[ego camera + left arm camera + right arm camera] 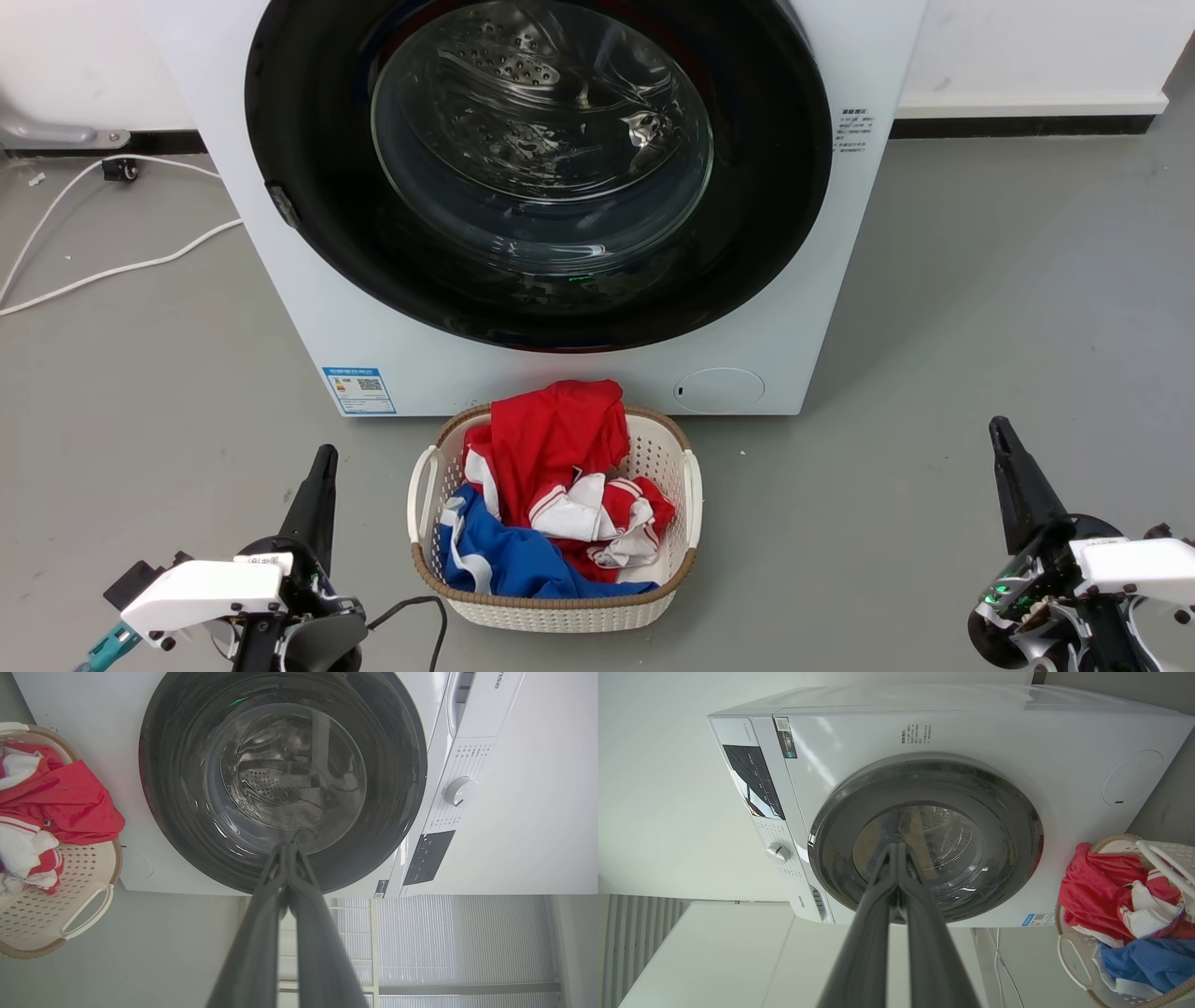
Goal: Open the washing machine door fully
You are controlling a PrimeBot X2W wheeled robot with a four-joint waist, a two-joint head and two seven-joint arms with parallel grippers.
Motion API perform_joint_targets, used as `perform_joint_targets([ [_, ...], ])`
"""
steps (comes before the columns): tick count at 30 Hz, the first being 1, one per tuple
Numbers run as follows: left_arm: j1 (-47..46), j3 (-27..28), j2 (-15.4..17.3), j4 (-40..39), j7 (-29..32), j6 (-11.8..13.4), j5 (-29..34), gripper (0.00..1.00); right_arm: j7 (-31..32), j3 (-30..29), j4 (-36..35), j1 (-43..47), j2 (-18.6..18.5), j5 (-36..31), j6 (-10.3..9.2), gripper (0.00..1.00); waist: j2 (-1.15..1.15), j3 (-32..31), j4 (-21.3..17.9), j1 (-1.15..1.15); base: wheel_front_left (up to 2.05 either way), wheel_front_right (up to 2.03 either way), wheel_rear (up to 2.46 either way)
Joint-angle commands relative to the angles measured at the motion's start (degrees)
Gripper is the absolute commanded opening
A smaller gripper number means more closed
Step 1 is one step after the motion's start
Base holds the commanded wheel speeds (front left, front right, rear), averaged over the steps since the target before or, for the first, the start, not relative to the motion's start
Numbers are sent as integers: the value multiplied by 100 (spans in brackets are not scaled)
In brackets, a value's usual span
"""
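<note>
Grey floor, pale wall behind; on it the washing machine (308, 317), with the washing machine door (537, 168) shut flush in its front, no opening begun; laundry basket (693, 485) just below, heaped with clothes, probably parked for loading; left gripper (286, 848) and right gripper (896, 848) well back, both pinched closed on nothing (likely a rest pose); door top cut off in the head view; hinge hidden; small dark tab (283, 207) on its rim, perhaps the latch, hard to make out.

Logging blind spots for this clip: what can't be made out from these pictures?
- Head view: the washing machine door is cut off at its top by the upper edge.
- Head view: print on the blue sticker and the small label is too small to read.
- Head view: the drum behind the glass is muddled by reflections.
- Head view: the basket floor is hidden under clothes.
</note>
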Motion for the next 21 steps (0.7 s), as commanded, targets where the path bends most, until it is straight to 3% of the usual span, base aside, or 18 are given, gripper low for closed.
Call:
perform_joint_targets([
  [1,-38,9,-4,2,15,-13,2,0,17,-8,5,-63,17,-26,0,0,0,0,0,0,0,0,0],
  [21,-38,10,-4,2,14,-13,1,0,27,-22,6,-65,27,-36,0,0,0,0,0,0,0,0,0],
])
